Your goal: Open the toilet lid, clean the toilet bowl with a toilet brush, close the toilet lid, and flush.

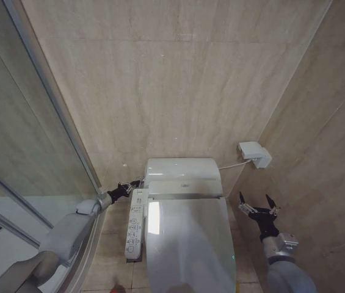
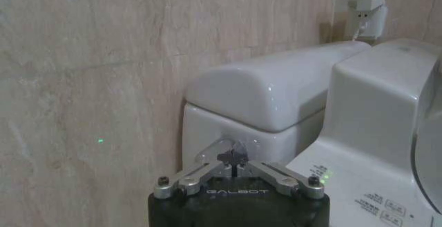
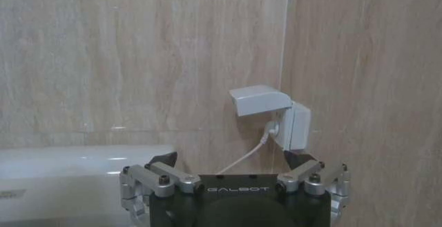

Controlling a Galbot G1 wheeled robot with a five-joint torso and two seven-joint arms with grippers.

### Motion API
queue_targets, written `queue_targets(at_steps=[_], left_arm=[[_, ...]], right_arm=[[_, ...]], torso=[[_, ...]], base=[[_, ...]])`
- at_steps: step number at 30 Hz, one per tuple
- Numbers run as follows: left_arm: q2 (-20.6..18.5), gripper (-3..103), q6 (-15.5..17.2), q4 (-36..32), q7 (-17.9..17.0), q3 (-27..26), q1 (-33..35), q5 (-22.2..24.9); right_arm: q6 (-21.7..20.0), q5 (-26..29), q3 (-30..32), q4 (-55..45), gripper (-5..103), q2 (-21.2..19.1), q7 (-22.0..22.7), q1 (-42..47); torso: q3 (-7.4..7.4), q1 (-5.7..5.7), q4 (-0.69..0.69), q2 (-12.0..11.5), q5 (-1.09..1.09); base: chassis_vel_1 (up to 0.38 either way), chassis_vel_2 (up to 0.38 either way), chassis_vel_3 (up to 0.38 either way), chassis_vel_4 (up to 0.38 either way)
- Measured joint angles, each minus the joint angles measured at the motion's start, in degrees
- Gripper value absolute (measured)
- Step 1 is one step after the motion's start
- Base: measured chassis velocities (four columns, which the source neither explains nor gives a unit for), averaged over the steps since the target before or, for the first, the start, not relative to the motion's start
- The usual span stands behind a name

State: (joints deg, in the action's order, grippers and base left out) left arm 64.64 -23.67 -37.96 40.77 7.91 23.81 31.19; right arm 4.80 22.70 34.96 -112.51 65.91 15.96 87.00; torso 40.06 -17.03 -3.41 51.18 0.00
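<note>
The toilet lid [image 1: 187,244] is lying shut, glossy, stiff, probably slippery. At nine o'clock, the closed left gripper [image 1: 137,182] is nearing the flush lever [image 2: 222,149]; right gripper [image 1: 257,204] is waiting wide.

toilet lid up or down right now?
Down. The toilet lid lies flat over the toilet bowl, its glossy top facing the head camera; no open bowl shows.

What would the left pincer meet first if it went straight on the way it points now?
Most likely the flush lever on the tank side. The shut left pincer points right at it and looks very close, though contact is unclear.
</note>
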Motion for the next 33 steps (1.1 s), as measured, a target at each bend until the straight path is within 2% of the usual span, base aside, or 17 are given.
queue_targets(at_steps=[9, 16, 33], left_arm=[[0.0, 0, -0.1, 0.8, 1.2, 0.0, -0.3, -0.2], [0.0, 0, 0.0, 2.0, 4.8, -0.2, -0.3, -0.3], [0.6, 0, 1.7, 5.5, 5.1, -1.7, -1.0, -2.7]], right_arm=[[0.0, 0.0, 0.0, 0.0, 100, 0.0, 0.0, 0.0], [0.0, 0.0, 0.0, 0.0, 100, 0.0, 0.0, 0.0], [0.0, 0.0, 0.0, 0.0, 100, 0.0, 0.0, 0.0]], torso=[[0.0, 0.0, 0.0, 0.0, 0.01], [0.0, 0.0, 0.0, 0.0, 0.01], [0.0, 0.0, 0.01, 0.0, 0.0]], base=[[0.0, 0.0, 0.0, 0.0], [0.0, 0.0, 0.0, 0.0], [0.0, 0.0, 0.0, 0.0]])
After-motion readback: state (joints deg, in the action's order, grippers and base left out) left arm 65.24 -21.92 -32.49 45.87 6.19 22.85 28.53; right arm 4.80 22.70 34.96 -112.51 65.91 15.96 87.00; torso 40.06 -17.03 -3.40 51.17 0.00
